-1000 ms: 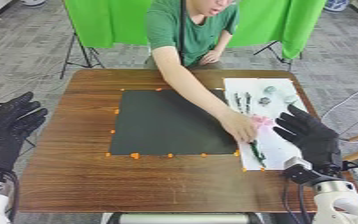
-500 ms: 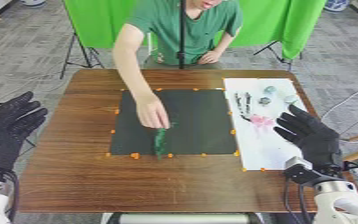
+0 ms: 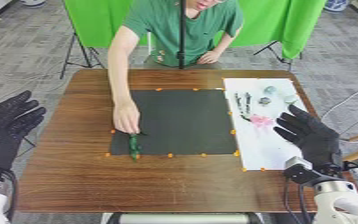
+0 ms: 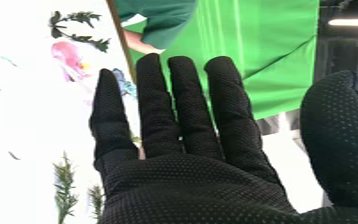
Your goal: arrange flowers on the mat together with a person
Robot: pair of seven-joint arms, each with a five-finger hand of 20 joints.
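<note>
We're likely barely started, pink petalled flower [image 3: 261,120] unplaced at right: a person's hand [image 3: 126,120] pinches one green leafy stem [image 3: 135,147]; our black-gloved left hand [image 3: 3,131] and right hand [image 3: 312,138] splay fingers.

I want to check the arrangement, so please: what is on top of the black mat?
A person's hand holds a green stem over the near left of the black mat. The mat below them is hidden from view, so contact there is unclear.

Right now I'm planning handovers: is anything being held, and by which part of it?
A person's hand holds the green sprig by its end nearest the person. The robot's left hand and right hand hold nothing.
</note>
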